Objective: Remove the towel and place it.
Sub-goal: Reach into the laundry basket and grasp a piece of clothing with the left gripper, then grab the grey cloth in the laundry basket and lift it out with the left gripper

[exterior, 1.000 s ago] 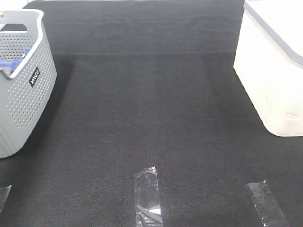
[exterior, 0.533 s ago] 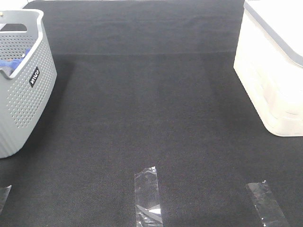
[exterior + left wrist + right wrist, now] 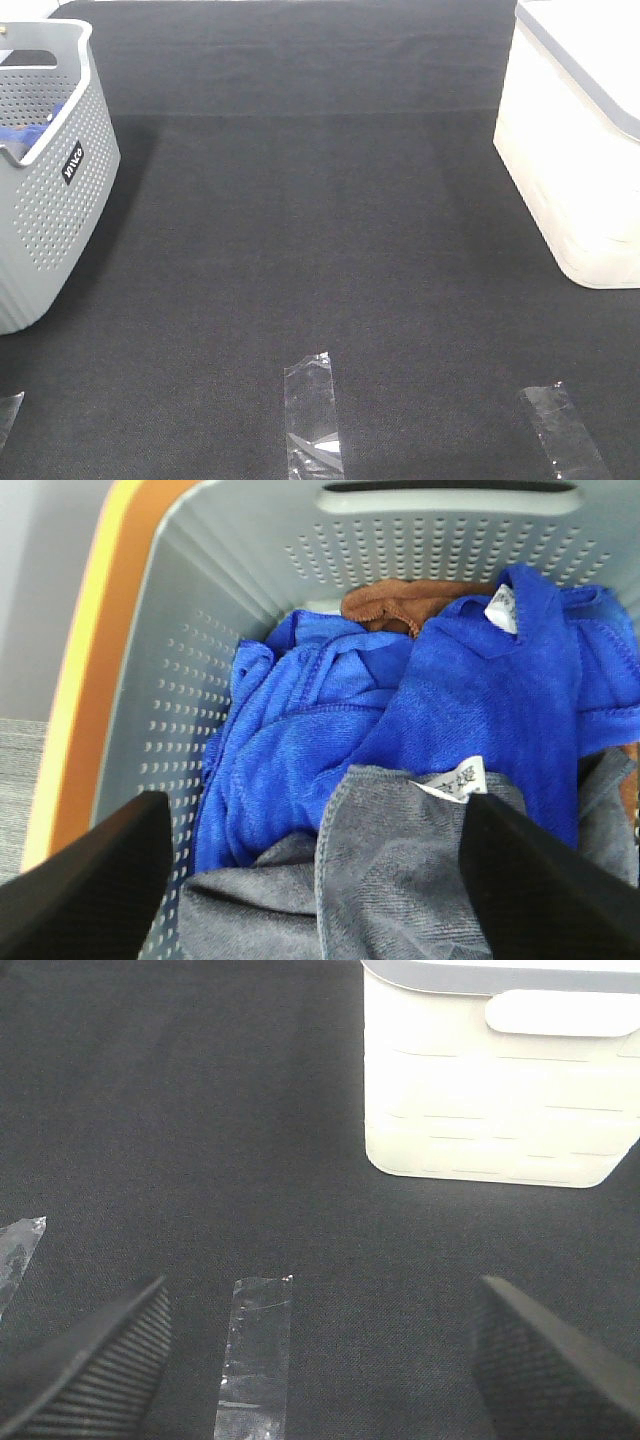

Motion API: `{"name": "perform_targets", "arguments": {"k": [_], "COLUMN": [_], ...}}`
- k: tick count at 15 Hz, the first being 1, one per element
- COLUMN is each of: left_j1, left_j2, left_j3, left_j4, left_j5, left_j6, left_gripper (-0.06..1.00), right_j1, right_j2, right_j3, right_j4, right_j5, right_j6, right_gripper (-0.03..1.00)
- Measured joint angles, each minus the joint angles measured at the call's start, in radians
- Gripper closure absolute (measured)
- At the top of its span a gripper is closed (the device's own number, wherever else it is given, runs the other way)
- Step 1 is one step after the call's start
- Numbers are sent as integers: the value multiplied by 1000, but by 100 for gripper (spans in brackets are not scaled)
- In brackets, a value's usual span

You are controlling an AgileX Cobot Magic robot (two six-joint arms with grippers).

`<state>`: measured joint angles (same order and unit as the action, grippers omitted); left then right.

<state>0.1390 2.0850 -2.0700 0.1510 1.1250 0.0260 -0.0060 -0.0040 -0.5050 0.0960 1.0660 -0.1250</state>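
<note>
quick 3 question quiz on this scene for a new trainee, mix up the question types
1. What does the left gripper hang over?
A. the white bin
B. the basket of cloths
C. a tape strip

2. True or false: the towel lies in the basket, touching the blue cloth.

3. Is the right gripper open or shut?

Key: 1 B. 2 true. 3 open, with nothing between its fingers.
</note>
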Motion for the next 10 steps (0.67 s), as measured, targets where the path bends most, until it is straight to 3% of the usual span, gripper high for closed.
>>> {"name": "perform_targets", "arguments": {"k": [10], "left_j1": [3], "left_j2": [174], "left_j3": [-3], "left_j4": [-32], "left_j5": [-9], "left_j6": [30], "left_gripper": [21], "right_j1": [0], "right_j2": [0], "right_j3": [0], "right_j4": [0], "right_j5": [0], "right_j6": [0], "right_gripper": [21]}}
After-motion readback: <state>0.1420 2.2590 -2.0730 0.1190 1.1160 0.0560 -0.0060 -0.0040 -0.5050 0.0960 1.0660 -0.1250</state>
